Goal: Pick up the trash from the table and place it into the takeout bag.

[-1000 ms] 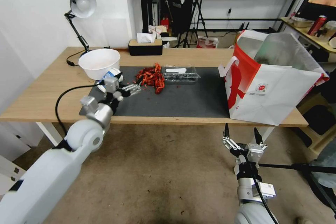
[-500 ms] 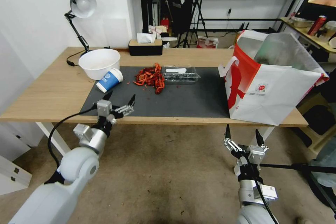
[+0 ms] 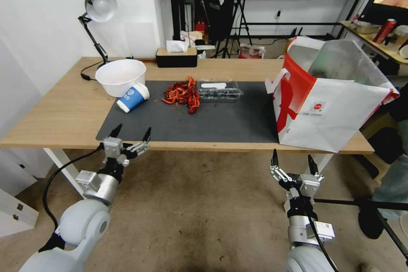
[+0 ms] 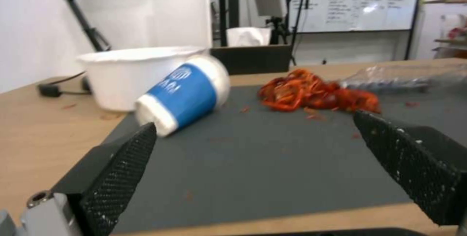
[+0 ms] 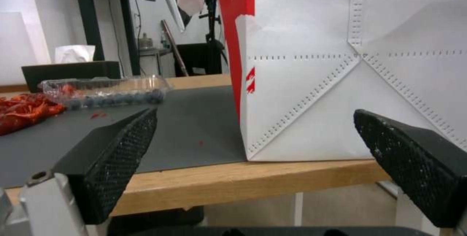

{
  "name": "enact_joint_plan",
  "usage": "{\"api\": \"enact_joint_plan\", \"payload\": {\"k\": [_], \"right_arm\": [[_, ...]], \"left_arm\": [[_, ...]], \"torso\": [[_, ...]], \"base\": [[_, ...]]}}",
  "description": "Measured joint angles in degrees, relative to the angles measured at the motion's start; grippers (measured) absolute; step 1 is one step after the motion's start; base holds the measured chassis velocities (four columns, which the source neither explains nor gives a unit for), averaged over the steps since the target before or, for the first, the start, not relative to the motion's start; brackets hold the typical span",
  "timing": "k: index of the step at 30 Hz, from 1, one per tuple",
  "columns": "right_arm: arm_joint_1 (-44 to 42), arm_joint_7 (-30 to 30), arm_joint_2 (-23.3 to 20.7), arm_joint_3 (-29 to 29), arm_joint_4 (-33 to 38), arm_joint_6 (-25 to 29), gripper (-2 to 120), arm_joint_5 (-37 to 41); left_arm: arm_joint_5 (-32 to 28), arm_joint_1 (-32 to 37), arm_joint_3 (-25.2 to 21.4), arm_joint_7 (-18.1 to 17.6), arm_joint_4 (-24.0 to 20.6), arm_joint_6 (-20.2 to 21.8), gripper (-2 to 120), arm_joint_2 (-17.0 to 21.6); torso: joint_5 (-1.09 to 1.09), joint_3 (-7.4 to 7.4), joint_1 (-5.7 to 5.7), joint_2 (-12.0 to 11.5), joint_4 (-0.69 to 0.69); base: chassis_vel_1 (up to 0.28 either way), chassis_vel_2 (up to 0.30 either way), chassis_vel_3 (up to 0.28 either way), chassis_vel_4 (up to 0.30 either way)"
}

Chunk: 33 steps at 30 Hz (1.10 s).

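The takeout bag stands upright at the right end of the table, its base partly on the right edge of the dark grey mat. It is white with a red side panel and a small round red logo on its front face. In my right wrist view, a line of small print runs along its side; I can read "010-58103931" at the end of it, and the characters before that are too small to make out. The bag's silvery lining shows at its open top.

The blue-and-white paper cup lies on its side at the mat's far left corner, touching the white bowl that sits on the bare wood just beyond that corner. The cup carries a white round emblem with lettering under it, which I cannot read. A heap of red food scraps lies near the middle of the mat's far edge, and just beside it on the right is a clear plastic box with dark berries inside.

My left gripper hangs just off the table's near edge, by the mat's near left corner, fingers spread wide and holding nothing. My right gripper hangs just off the near edge in front of the bag, also spread wide and empty.
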Motion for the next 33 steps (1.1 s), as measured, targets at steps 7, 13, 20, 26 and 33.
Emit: {"api": "enact_joint_plan", "payload": {"k": [7, 13, 20, 26, 33], "right_arm": [[0.0, 0.0, -0.2, 0.0, -0.1, 0.1, 100, 0.2], [0.1, 0.0, -0.3, -0.1, -0.2, 0.1, 100, 0.2], [0.3, 0.0, -0.2, -0.2, -0.5, 0.1, 100, 0.3], [0.3, 0.0, -0.2, -0.2, -0.6, 0.2, 100, 0.3], [0.3, 0.1, 0.3, -0.2, -0.6, 0.2, 100, 0.0]], "left_arm": [[1.0, 3.4, -2.1, 0.2, 1.3, -2.4, 100, -2.7], [1.6, 4.0, -2.9, 0.4, 2.0, -3.4, 100, -3.1], [2.3, 3.6, -3.0, 0.5, 2.1, -3.4, 100, -3.4], [2.4, 0.9, -2.4, 0.5, 2.8, -2.6, 100, -2.1], [0.6, -5.3, -0.1, 0.3, 4.5, 0.5, 100, 1.9]], "torso": [[0.00, 0.00, 0.00, 0.0, 0.01], [-0.01, 0.00, 0.00, 0.0, 0.00], [0.00, 0.00, 0.00, 0.0, 0.00], [-0.01, 0.00, 0.00, 0.0, 0.01], [-0.01, 0.00, 0.00, 0.0, 0.00]], "base": [[0.000, 0.000, 0.000, 0.000], [0.000, 0.000, 0.000, 0.000], [0.000, 0.000, 0.000, 0.000], [0.000, 0.000, 0.000, 0.000], [0.000, 0.000, 0.000, 0.000]]}}
